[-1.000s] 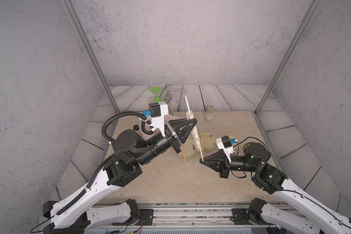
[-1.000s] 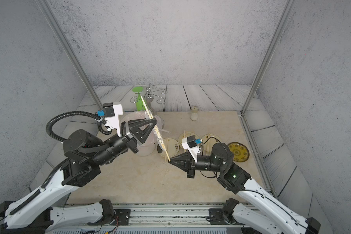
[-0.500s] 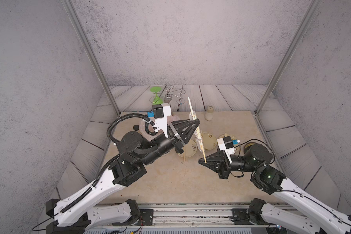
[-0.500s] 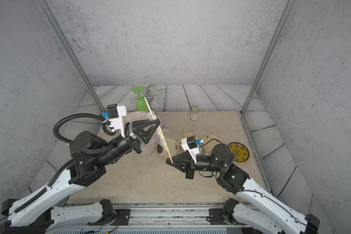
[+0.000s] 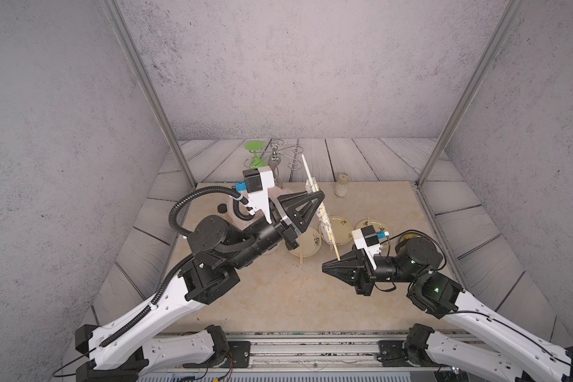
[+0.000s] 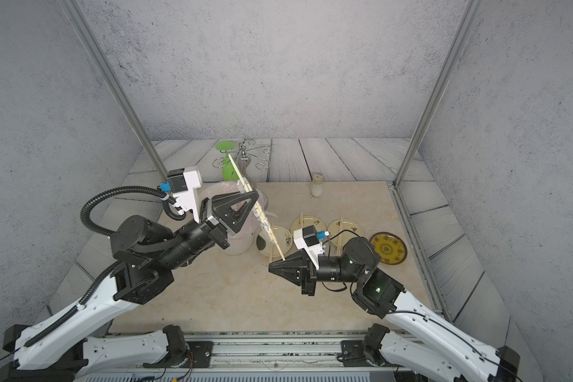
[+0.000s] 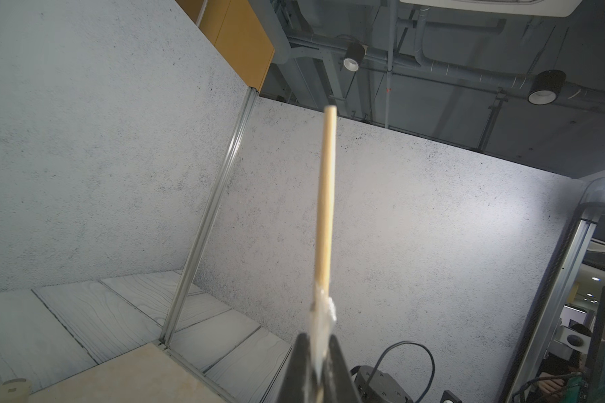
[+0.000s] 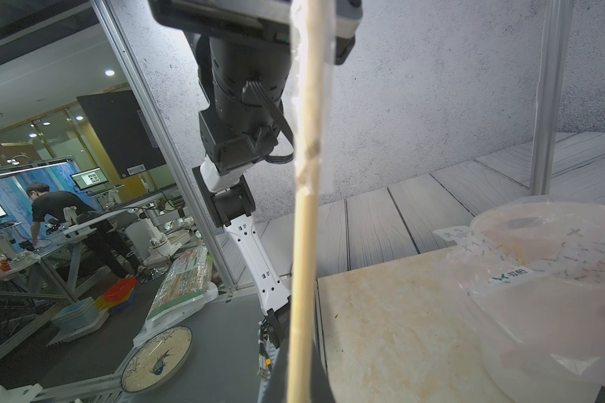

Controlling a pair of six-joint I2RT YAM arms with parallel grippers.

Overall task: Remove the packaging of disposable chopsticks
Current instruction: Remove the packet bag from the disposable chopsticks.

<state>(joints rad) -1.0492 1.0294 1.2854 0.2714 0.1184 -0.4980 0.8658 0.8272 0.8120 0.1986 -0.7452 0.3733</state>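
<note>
The disposable chopsticks [image 5: 306, 168] hang slanted in the air above the plates, also seen in the other top view as chopsticks [image 6: 237, 168]. The clear packaging [image 5: 323, 215] is crumpled around their middle. My left gripper [image 5: 320, 195] is shut on the packaging [image 7: 323, 314], and the bare stick [image 7: 325, 209] stands out beyond it. My right gripper [image 5: 325, 266] sits at the lower end. In the right wrist view the stick [image 8: 303, 261] runs between its dark fingers [image 8: 280, 380], which are opening slightly. The packaging [image 8: 327, 122] covers only the middle part.
A white bin with a pinkish liner [image 6: 242, 244] stands behind the left gripper. Small plates [image 6: 306, 225] with chopsticks lie in a row, and a dark yellow plate [image 6: 387, 248] is at the right. A small jar [image 5: 341, 185], a green glass [image 5: 255, 152] and a wire rack [image 5: 288, 155] are at the back.
The left arm swayed slightly to the right and came back. The stick and both grippers stand almost where they were.
</note>
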